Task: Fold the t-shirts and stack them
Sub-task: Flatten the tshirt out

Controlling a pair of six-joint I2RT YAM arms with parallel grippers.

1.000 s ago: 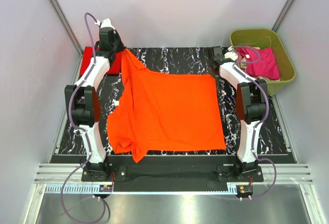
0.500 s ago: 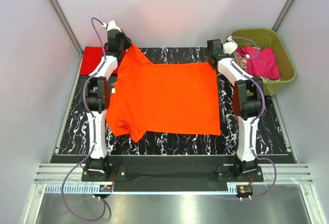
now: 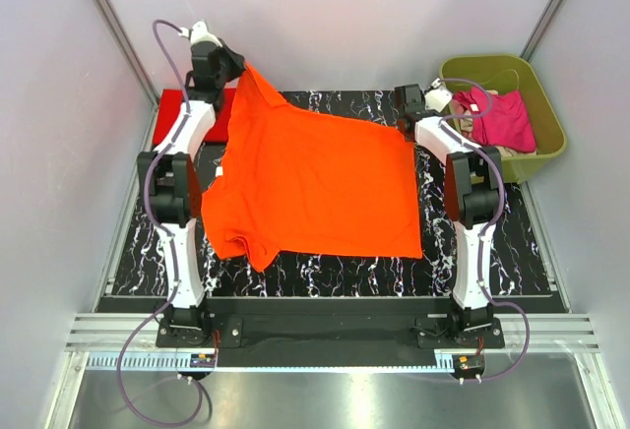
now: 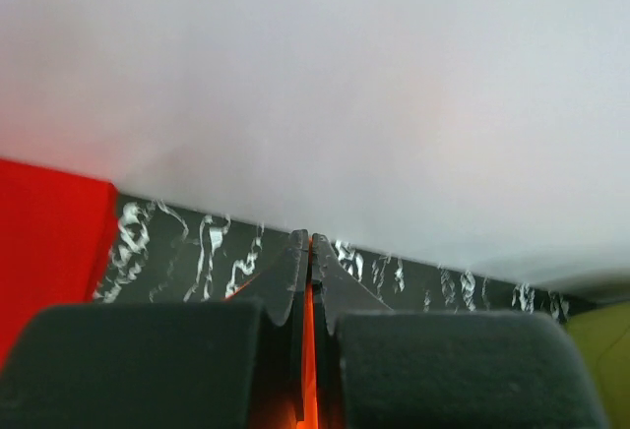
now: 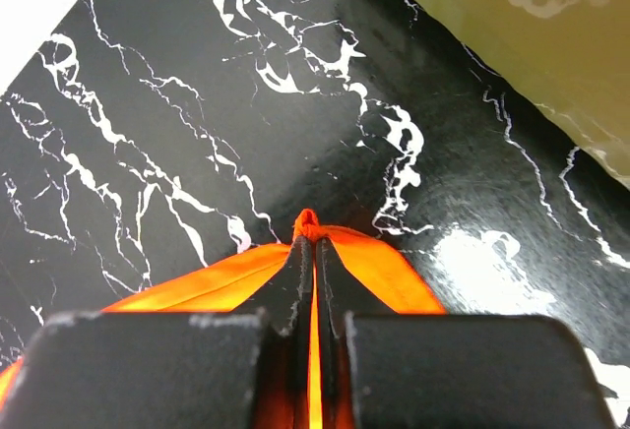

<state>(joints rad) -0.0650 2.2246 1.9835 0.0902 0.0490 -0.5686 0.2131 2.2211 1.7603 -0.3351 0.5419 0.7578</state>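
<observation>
left gripper (image 3: pixel 239 67): pressed together on the far-left corner of the bright orange cloth t-shirt (image 3: pixel 315 188). A sliver of orange shows between the fingers in the wrist view (image 4: pixel 308 242). It is raised at the far edge, up by the wall.
right gripper (image 3: pixel 407 121): pinching the far-right corner, with the fabric pleated at the tips (image 5: pixel 313 242). It sits low, just over the black white-veined marble tabletop (image 3: pixel 438 252).
orange shirt: spread mid-table with the far edge strung between the two pinches. The near-left sleeve is bunched (not flat yet).
why held so: my read is that two corner grips keep the far edge taut, so the body drags flat for folding. The higher left side probably lets the slack fall out.
other shirts: a flat red cloth shirt (image 3: pixel 173 106) lies at far left, likely the stack spot. A magenta pink cloth shirt (image 3: pixel 507 119) waits in the olive-green plastic tub (image 3: pixel 539 85) at far right.
vs a second ago: the left gripper has gone up and farther back. The whole shirt has slid away from the near edge, uncovering more marble there. The right gripper has barely shifted. Both grips are unchanged.
</observation>
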